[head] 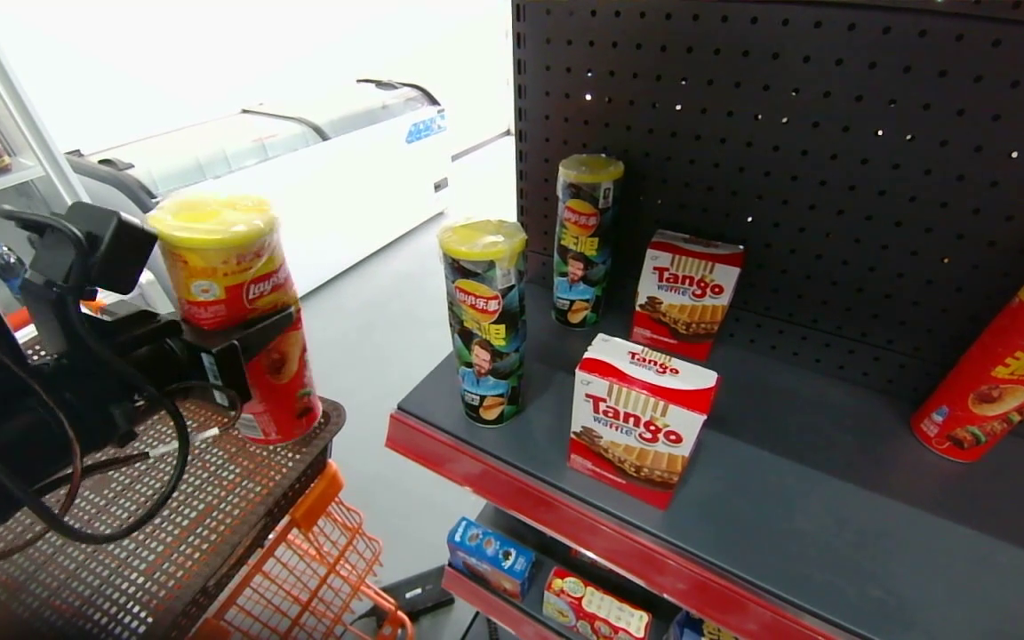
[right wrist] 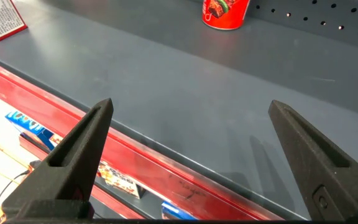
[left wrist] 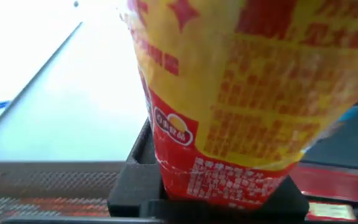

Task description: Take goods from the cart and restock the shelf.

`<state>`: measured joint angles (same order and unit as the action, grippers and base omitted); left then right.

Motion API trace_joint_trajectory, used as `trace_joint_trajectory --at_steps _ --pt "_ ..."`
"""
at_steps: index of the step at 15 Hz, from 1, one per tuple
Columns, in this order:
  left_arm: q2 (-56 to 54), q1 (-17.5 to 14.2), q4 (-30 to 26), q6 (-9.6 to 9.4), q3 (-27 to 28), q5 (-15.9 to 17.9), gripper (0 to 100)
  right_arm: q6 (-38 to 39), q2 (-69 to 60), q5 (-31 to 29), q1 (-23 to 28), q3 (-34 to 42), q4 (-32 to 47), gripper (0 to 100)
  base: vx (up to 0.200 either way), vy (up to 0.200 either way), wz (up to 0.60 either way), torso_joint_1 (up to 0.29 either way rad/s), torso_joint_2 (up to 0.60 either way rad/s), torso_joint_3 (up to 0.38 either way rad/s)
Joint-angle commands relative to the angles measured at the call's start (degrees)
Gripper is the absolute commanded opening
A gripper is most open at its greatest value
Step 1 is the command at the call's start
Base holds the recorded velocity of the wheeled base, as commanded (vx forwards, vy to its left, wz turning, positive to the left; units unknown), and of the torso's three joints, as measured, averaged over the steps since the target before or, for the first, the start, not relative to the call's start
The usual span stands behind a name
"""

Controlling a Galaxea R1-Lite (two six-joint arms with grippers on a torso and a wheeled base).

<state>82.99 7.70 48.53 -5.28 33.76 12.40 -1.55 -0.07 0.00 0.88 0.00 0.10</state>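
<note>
Between the fingers of the left end effector (head: 226, 348), over the cart (head: 165, 533), stands the red chip can (head: 228, 284), gripped mid-body, upright. Its wrist view shows the can (left wrist: 241, 106) seated deep. Right end effector (right wrist: 191, 118) hangs wide open above the shelf (right wrist: 197, 81); keep the can level travelling there.
</note>
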Motion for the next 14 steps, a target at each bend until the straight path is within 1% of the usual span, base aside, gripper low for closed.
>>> trace_joint_trajectory --at_steps 1,2,3,5,6,7,9,11,14 --pt "-5.21 7.85 -0.37 2.82 -0.01 0.17 0 -0.03 0.07 0.00 0.00 0.00 -0.01 100 0.000 0.000 0.00 0.000 0.00 0.000" --pt "-6.35 9.61 -0.63 3.34 -0.36 0.17 0 -0.03 0.07 0.00 0.00 0.00 -0.01 100 0.000 0.000 0.00 0.000 0.00 0.000" --pt "-7.32 11.28 -1.07 3.43 -1.15 -0.36 0 -0.03 0.07 0.00 0.00 0.00 -0.01 100 0.000 0.000 0.00 0.000 0.00 0.000" --pt "-9.17 12.77 -1.33 2.64 -4.66 -0.53 0 -0.03 0.07 0.00 0.00 0.00 -0.01 100 0.000 0.000 0.00 0.000 0.00 0.000" --pt "-9.17 12.77 -1.33 2.64 -4.66 -0.53 0 -0.03 0.07 0.00 0.00 0.00 -0.01 100 0.000 0.000 0.00 0.000 0.00 0.000" --pt "-10.48 13.92 -1.69 2.64 -5.72 -0.36 0 -0.03 0.07 0.00 0.00 0.00 -0.01 100 0.000 0.000 0.00 0.000 0.00 0.000" --pt "-11.19 16.55 -3.79 2.99 -5.89 0.43 0 -0.03 0.07 0.09 0.00 0.00 -0.01 100 0.000 0.000 0.00 0.000 0.00 0.000" --pt "-11.19 18.40 -4.50 2.99 -7.12 0.79 0 -0.03 0.07 0.00 0.00 0.00 -0.01 100 0.000 0.000 0.00 0.000 0.00 0.000" --pt "-11.19 23.94 -4.59 2.99 -9.41 0.87 0 -0.03 0.07 0.09 0.00 0.00 -0.01 100 0.000 0.000 0.00 0.000 0.00 0.000"
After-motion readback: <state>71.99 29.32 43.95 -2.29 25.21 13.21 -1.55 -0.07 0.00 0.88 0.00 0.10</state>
